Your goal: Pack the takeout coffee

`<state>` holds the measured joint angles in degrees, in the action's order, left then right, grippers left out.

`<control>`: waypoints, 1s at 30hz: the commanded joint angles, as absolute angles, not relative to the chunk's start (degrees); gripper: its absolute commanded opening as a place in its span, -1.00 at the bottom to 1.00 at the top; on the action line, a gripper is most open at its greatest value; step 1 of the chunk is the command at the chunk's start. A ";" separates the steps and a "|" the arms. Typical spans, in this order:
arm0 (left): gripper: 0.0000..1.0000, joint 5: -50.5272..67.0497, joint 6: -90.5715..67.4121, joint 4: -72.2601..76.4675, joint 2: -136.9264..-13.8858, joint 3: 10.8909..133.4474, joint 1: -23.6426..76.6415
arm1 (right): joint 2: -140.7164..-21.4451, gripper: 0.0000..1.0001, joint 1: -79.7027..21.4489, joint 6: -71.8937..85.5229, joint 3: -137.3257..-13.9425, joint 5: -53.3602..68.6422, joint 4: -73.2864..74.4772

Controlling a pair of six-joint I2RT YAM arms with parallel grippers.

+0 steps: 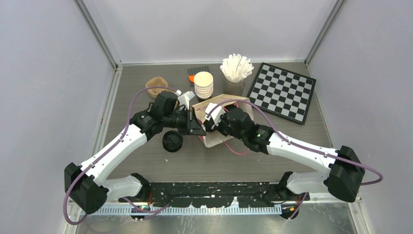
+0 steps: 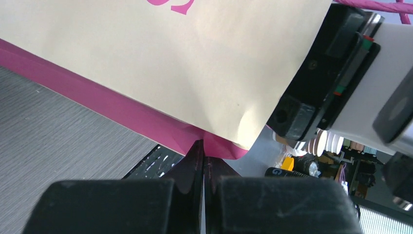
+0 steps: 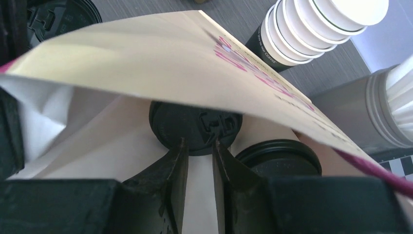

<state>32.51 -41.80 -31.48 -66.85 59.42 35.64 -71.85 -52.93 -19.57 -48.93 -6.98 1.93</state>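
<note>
A cream paper bag (image 1: 215, 140) with pink trim lies mid-table. My left gripper (image 1: 196, 125) is shut on the bag's pink edge (image 2: 214, 146), holding its mouth up. My right gripper (image 1: 208, 126) reaches into that mouth. Inside lie two takeout coffee cups, their black lids facing me. The nearer lid (image 3: 195, 124) sits right at my right gripper's (image 3: 199, 146) fingertips, whose jaws stand slightly apart with only cream paper between them. The second lid (image 3: 278, 158) is to its right. Another black-lidded cup (image 1: 172, 141) stands on the table outside the bag, by the left arm.
A stack of lidless cream cups (image 1: 203, 85) stands just behind the bag. Beside it is a holder of white stirrers (image 1: 236, 68), and a checkerboard (image 1: 282, 91) lies at the back right. A brown object (image 1: 157, 84) sits back left.
</note>
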 commanded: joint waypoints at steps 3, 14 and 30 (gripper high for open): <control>-1.00 34.73 -42.03 -29.73 -66.49 61.16 36.02 | -67.67 -0.37 -53.15 -16.24 -49.94 -12.40 7.02; -1.00 34.09 -41.67 -31.21 -66.84 62.60 36.00 | -62.97 -0.01 -53.09 -6.02 -61.91 -10.30 29.33; -1.00 32.72 -42.53 -31.65 -65.70 63.26 35.34 | -60.35 0.21 -53.13 1.80 -74.69 -19.40 42.84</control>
<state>32.60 -42.02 -31.75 -66.92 60.86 35.64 -60.99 -52.93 -2.63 -67.61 -14.15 38.85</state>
